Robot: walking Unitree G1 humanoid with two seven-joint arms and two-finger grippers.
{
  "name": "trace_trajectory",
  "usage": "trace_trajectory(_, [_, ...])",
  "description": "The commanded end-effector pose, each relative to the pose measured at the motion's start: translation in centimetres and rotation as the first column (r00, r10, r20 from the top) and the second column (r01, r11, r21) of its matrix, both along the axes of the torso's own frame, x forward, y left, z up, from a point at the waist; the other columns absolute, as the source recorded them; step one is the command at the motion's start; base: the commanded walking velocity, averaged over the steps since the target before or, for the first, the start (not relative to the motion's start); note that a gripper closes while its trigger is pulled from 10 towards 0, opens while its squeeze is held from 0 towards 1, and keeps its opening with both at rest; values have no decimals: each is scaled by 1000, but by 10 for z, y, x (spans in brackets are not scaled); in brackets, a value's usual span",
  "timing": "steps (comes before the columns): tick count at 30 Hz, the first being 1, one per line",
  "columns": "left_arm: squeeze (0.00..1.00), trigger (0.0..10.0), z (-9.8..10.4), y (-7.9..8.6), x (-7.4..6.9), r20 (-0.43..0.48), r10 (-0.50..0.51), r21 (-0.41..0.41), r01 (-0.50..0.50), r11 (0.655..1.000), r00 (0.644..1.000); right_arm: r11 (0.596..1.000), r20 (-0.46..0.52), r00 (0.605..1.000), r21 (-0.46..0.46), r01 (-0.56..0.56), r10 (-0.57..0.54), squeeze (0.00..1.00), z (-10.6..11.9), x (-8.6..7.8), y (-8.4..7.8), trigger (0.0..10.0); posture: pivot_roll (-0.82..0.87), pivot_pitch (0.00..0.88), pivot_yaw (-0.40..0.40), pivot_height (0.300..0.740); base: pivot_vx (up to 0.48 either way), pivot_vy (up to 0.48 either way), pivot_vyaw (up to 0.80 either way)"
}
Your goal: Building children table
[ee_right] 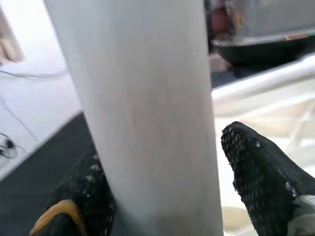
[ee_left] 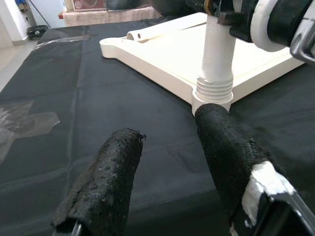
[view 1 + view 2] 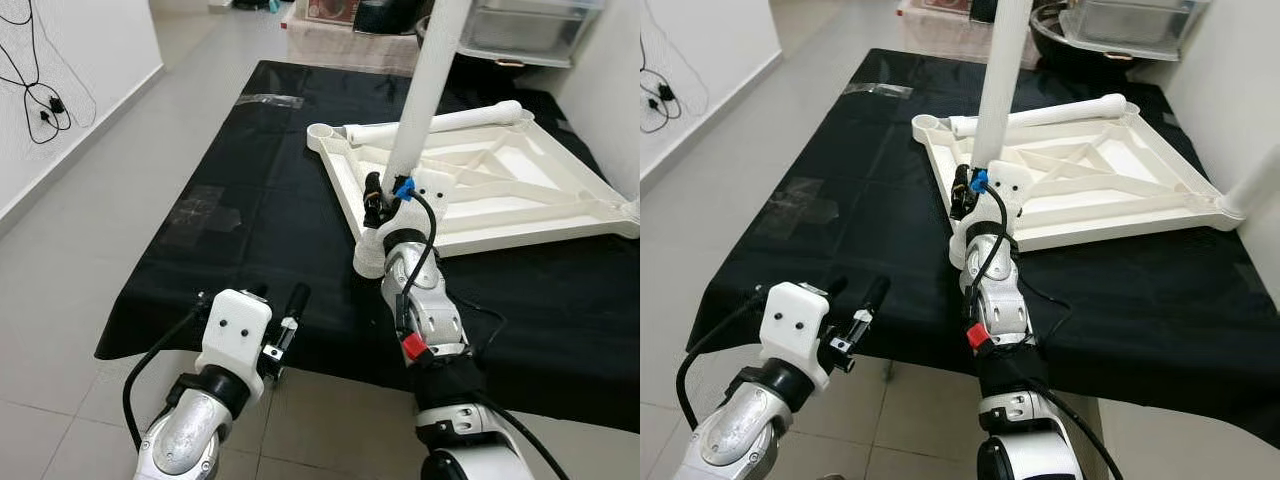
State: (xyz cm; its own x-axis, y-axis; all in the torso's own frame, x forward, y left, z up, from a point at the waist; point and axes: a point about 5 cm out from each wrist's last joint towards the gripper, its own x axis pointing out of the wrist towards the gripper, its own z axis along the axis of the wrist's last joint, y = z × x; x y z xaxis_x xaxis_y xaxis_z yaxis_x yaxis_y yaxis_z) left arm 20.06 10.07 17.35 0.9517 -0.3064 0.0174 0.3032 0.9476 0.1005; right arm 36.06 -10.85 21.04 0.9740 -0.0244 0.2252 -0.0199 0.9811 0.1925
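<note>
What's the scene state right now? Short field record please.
surface: black cloth on a table
tabletop: white tabletop, upside down on the cloth
upright leg: white leg standing in the near corner socket, threads visible at its base
loose leg: second leg lying along the far edge
right gripper: right gripper around the upright leg, low down
left gripper: left gripper open, over the cloth's near edge, holding nothing
</note>
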Motion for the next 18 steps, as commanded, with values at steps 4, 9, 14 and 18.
trace_trajectory(4, [0,10000,-2,-1,0,-6,-7,7,7,1000,1000,995,40,994,-4,-99,99,0,4,0,2,10000,150,104,-69,740,0,0,0])
trace_trajectory(9, [0,10000,-2,0,0,-7,-5,6,5,1000,1000,970,40,970,-47,-238,240,0,4,6,1,10000,151,106,-72,740,0,0,0])
trace_trajectory(14, [0,10000,-2,0,0,-7,-1,4,1,1000,1000,921,37,924,-100,-376,381,0,3,14,-7,10000,152,108,-74,740,0,0,0])
trace_trajectory(18, [0,10000,-2,0,0,-7,-2,2,2,1000,1000,891,27,898,-144,-431,439,0,5,23,-12,10000,157,111,-75,740,0,0,0])
